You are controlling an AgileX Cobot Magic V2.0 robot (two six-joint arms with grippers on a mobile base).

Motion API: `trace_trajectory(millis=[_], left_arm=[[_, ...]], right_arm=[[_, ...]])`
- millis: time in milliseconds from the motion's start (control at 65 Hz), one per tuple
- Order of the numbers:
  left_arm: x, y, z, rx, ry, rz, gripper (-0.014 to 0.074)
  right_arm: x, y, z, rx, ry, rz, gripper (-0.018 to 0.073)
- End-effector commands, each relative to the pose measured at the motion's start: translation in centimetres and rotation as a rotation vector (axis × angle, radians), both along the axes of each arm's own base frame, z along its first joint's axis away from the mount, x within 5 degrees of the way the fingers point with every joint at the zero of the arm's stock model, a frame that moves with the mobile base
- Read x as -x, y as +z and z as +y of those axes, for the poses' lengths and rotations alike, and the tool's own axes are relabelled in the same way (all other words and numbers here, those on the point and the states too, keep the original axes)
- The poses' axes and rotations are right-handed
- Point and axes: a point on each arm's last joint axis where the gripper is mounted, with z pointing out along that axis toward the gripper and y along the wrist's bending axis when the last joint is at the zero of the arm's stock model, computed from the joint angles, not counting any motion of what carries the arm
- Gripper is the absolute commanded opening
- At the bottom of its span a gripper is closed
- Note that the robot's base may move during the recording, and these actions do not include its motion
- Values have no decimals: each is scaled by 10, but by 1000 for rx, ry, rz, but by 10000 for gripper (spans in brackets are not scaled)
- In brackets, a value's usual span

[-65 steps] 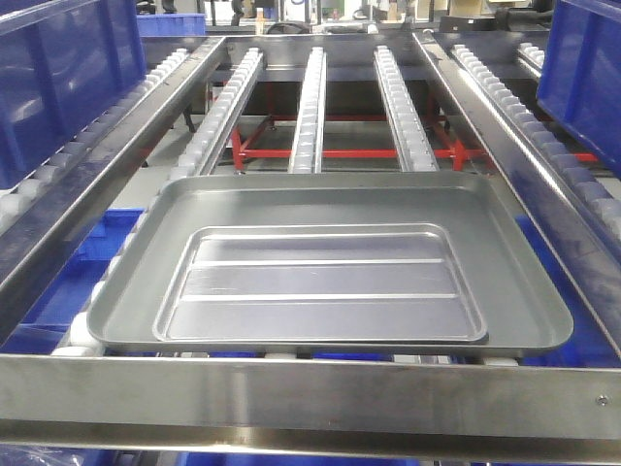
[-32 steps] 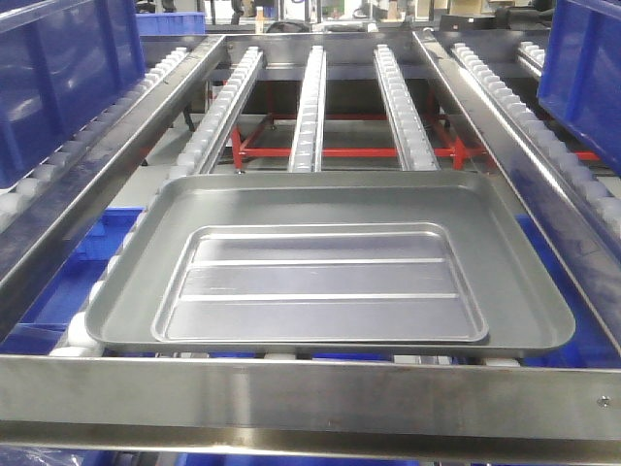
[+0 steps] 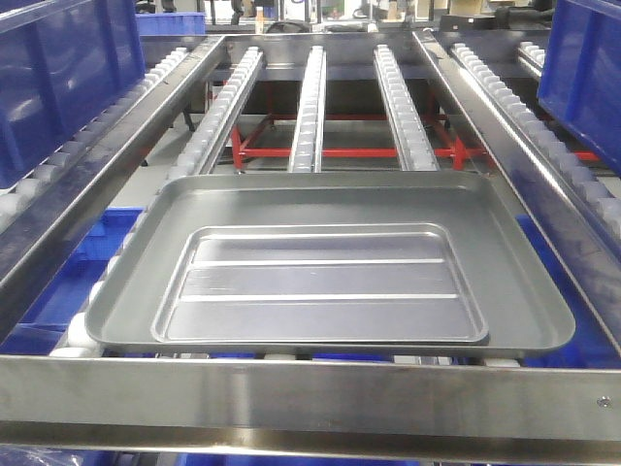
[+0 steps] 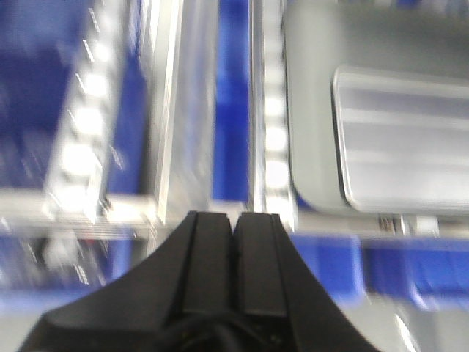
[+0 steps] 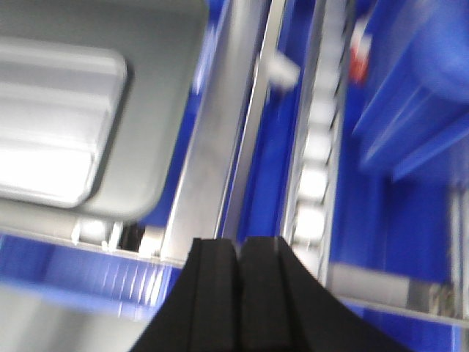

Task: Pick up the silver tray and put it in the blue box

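Observation:
The silver tray (image 3: pixel 330 262) lies flat on the roller rails, its near edge against the front steel bar (image 3: pixel 310 398). A large blue box (image 3: pixel 58 78) stands on the left lane and another (image 3: pixel 587 68) on the right lane. Neither gripper shows in the front view. In the blurred left wrist view my left gripper (image 4: pixel 234 216) is shut and empty, hanging left of the silver tray's (image 4: pixel 381 139) near-left corner. Blur also marks the right wrist view, where my right gripper (image 5: pixel 238 246) is shut and empty, to the right of the silver tray's (image 5: pixel 73 110) near-right corner.
Three roller rails (image 3: pixel 310 97) run away from the tray toward the back, over a red frame (image 3: pixel 340 152). Steel side rails (image 3: pixel 107 184) bound the lane. More blue crates (image 3: pixel 68 282) sit below the rollers on both sides.
The tray stays where it was on the rollers. The whole front view has shifted by only a few pixels.

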Motion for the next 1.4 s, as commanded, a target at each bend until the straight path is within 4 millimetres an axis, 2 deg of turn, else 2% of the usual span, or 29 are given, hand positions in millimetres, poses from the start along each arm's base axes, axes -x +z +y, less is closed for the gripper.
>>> trace_trajectory(millis=[0, 154, 277, 400, 646, 815, 1062, 1185, 1385], left_arm=[[-19, 4, -7, 75, 11, 28, -104], [-47, -12, -11, 126, 52, 113, -104], [-66, -19, -21, 122, 22, 197, -104], [-79, -13, -52, 47, -127, 194, -97], [-109, -14, -110, -15, -51, 263, -96], [-134, -21, -137, 7, -22, 320, -96], [-158, -41, -154, -22, -18, 362, -96], [-166, -46, -159, -26, -17, 369, -97], [-178, -51, -168, -30, -13, 382, -96]], right_arm=[[-17, 8, 2, -11, -2, -20, 49], [-28, 0, 6, -71, -13, 42, 49], [-36, -4, 12, -100, 6, 201, 60], [-54, 2, 21, -151, -13, 171, 60], [-94, -7, 42, -164, -84, 262, 60], [-127, -6, 72, -148, -104, 363, 60], [-174, -16, 105, -77, -55, 403, 60], [-185, -27, 109, -45, -33, 427, 60], [-187, -37, 116, -36, 1, 446, 60]])
